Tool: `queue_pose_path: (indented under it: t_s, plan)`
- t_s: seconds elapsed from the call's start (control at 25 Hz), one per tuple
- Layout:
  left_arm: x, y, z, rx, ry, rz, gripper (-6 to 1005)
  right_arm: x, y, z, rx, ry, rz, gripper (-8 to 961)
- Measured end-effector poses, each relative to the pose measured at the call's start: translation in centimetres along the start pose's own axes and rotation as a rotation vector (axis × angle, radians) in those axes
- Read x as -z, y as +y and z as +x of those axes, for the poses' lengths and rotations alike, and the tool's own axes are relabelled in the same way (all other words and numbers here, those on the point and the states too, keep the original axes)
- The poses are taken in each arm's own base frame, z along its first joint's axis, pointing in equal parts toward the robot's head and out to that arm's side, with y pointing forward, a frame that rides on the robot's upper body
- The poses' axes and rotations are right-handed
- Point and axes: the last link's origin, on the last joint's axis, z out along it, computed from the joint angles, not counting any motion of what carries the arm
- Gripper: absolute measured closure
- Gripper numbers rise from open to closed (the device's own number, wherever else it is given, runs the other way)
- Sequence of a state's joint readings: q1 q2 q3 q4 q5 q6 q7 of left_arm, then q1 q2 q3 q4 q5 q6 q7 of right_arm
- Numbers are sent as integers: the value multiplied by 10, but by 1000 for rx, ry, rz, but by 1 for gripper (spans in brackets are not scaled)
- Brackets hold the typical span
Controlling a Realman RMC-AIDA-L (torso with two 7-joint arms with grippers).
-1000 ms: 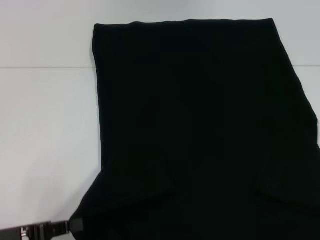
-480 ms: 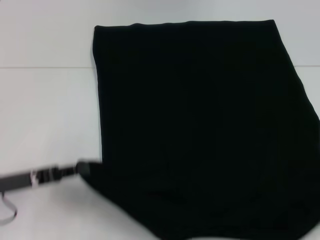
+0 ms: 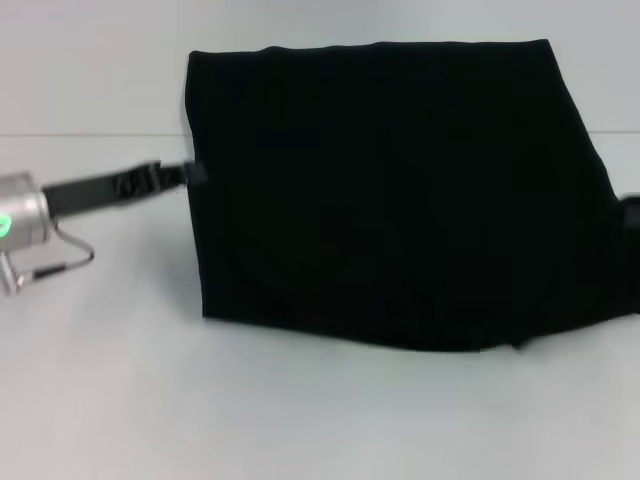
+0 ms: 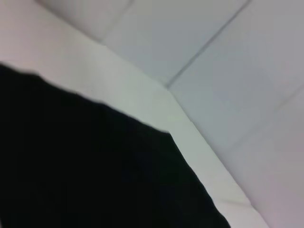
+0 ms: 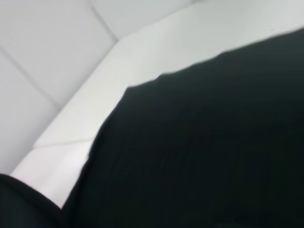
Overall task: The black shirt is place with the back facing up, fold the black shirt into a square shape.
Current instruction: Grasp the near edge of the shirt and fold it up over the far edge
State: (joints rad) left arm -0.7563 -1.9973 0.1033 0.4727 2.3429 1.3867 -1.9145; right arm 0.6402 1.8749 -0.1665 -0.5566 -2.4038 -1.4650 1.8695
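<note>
White tabletop [image 3: 100, 380] is lying bare along the near edge, where shirt fabric was spreading a second ago. Beyond it, the black shirt [image 3: 400, 190] is now ending in a fresh fold line, because its near part is being carried up and laid over the far part. At the shirt's left edge the left gripper [image 3: 188, 174] is reaching in and seems to be pinching the fabric; the right gripper [image 3: 630, 215] is only peeking in at the right edge, and I cannot tell its state. I judge the bottom-up fold is nearly finished, and the shape is already coming close to a square.
</note>
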Motion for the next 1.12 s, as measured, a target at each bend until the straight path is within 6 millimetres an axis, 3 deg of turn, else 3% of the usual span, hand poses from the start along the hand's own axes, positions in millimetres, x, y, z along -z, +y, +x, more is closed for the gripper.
queue_pose_path:
  t_s: [0.2,0.24,0.28,0.64,0.8,1.12]
  plan:
    - [-19,0,31,-50,64,76,972,-31,0,-40,47,-35,100,889]
    - [-19,0,31,-50,64,76,972,-31,0,-40,47,-35,100,889]
    - [-28,1,46,-83,105,120,972,-36,-1,-46,54,-40,122,889]
    - [-58,9,75,-182,155,205,973,-69,2,-86,132,-62,287,890]
    - [-69,9,76,-217,159,246,973,-77,-2,-86,122,-78,329,890]
    - [-86,3,45,-239,132,309,972,-95,-5,-57,81,-85,367,889]
